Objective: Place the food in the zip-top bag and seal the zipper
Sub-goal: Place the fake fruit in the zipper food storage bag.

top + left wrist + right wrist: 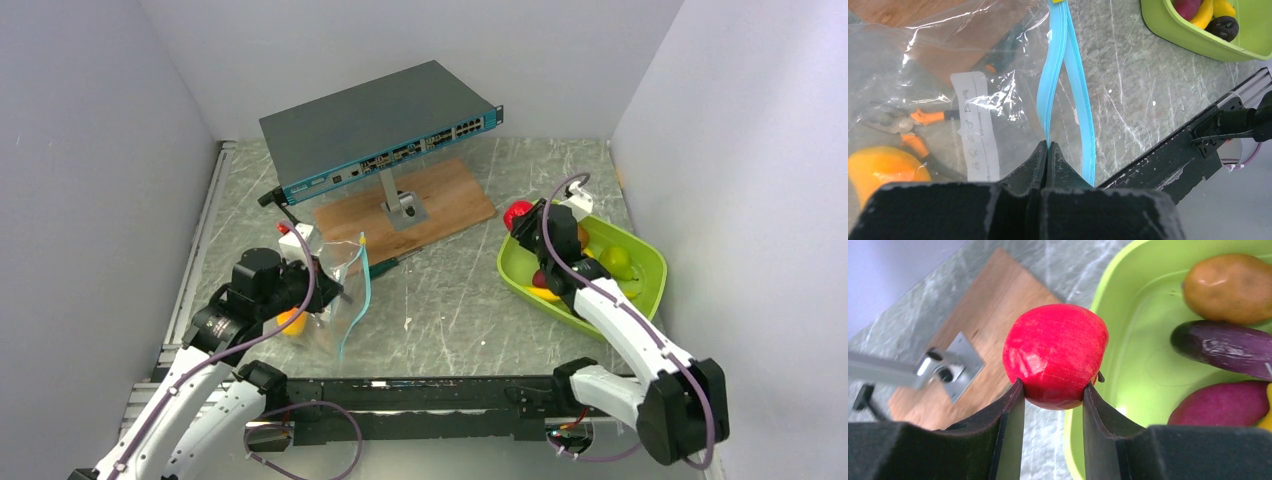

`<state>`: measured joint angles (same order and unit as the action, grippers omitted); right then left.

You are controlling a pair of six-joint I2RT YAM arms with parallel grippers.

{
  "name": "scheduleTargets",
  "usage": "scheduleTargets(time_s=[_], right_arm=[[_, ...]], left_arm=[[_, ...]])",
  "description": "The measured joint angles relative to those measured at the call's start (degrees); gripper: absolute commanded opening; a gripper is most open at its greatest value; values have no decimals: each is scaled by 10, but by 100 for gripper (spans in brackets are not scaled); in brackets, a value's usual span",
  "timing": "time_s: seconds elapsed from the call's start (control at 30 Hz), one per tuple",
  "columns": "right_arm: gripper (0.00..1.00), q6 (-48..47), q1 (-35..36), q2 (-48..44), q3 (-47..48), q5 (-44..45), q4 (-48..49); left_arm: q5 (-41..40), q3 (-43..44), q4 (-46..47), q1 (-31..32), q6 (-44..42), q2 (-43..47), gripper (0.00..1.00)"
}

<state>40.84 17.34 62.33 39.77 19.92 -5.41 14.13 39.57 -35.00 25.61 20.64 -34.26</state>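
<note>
My right gripper (1053, 387) is shut on a red apple (1055, 355), which it holds over the left rim of the lime-green tray (1128, 305). In the tray lie a brown round fruit (1230, 287), a purple eggplant (1223, 347) and a reddish piece (1223, 405). At the left, my left gripper (1048, 145) is shut on one side of the teal-blue zipper (1063, 75) of the clear zip-top bag (948, 55). The two zipper strips stand apart. An orange-yellow food piece (883, 167) shows inside the bag.
A network switch (380, 130) stands on a metal post over a wooden board (450, 195) at the back. Orange-handled pliers (903, 120) show through the bag. A black rail (420, 395) runs along the near edge. White walls close in left, right and behind.
</note>
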Motion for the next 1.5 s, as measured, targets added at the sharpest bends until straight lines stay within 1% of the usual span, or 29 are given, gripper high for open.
scheduleTargets(time_s=[0.13,0.23,0.43,0.57,0.7,0.8,0.9,1.03,1.2,1.37,1.5], right_arm=[[5,-31,57,-55,-10,-14,-5],[4,-51,108,-87,-13,-48,-4],[4,-67,199,-97,-13,-136,33],[4,-79,288,-75,-11,-191,76],[4,-98,382,-18,15,-228,108],[5,-111,427,27,41,-246,137],[4,-124,452,72,67,-252,163],[5,-140,467,112,82,-250,184],[4,-165,480,130,82,-241,199],[4,-189,497,147,82,-214,221],[2,-204,505,169,82,-193,221]], left_arm=[[0,0,0,0,0,4,0],[-1,0,0,1,0,6,0],[-4,0,0,1,0,7,0],[-6,0,0,1,0,7,0],[-10,0,0,1,0,5,0],[-10,0,0,1,0,3,0],[-10,0,0,1,0,3,0],[-9,0,0,1,0,9,0],[-27,0,-5,0,-4,31,0],[-40,-6,-5,-6,-15,56,0],[-52,-8,-8,-8,-22,69,0]])
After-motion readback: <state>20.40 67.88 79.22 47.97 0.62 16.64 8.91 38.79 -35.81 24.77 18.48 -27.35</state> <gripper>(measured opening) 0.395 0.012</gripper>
